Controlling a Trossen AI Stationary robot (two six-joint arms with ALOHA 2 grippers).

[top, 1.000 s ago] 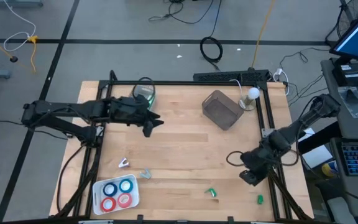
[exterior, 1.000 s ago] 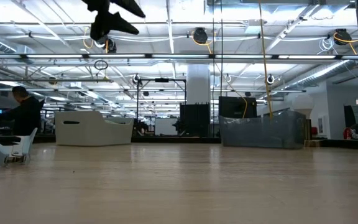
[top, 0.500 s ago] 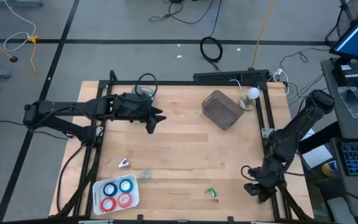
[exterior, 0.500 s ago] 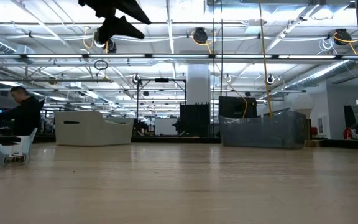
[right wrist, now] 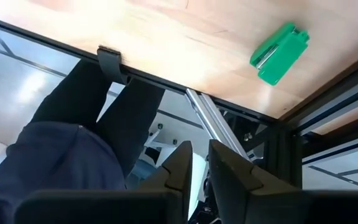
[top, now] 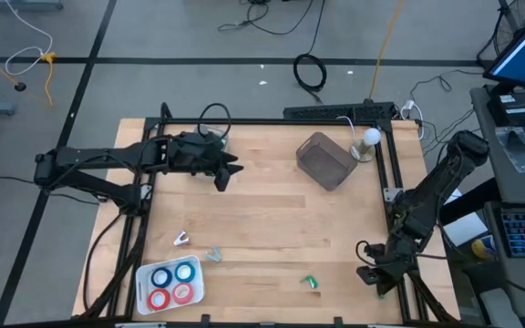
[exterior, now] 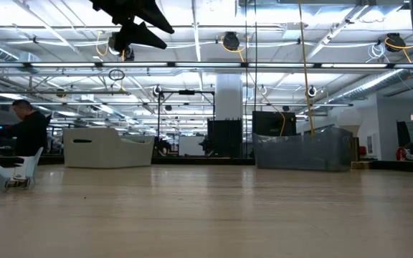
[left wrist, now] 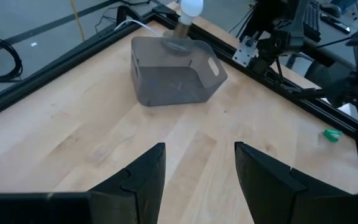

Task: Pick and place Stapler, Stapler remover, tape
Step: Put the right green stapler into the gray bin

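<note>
The tape rolls point(top: 171, 282), two blue and two red, lie in a white tray point(top: 142, 273) at the table's near left. A small green stapler point(right wrist: 278, 55) lies by the near right corner; the left wrist view also shows the stapler point(left wrist: 332, 133). Another small green piece point(top: 310, 281) lies left of it. Two small pale items point(top: 181, 239) point(top: 213, 254) lie above the tray; which is the stapler remover I cannot tell. My right gripper point(top: 372, 275) hangs at the near right corner beside the stapler, fingers point(right wrist: 182, 165) a narrow gap apart, holding nothing. My left gripper point(top: 229, 173) hovers open at the far left.
A grey see-through bin point(top: 326, 160) stands at the far right, with a white bulb point(top: 370, 137) behind it. Black frame rails point(top: 392, 173) run along the table's edges. A dark cloth-covered shape point(right wrist: 73, 143) shows below the near edge. Bare wood lies mid-table.
My right gripper has swung toward the table's near edge and down to the near right corner, rolling its wrist as it went; it is still moving slowly there. My left gripper has drifted slightly toward the far edge.
</note>
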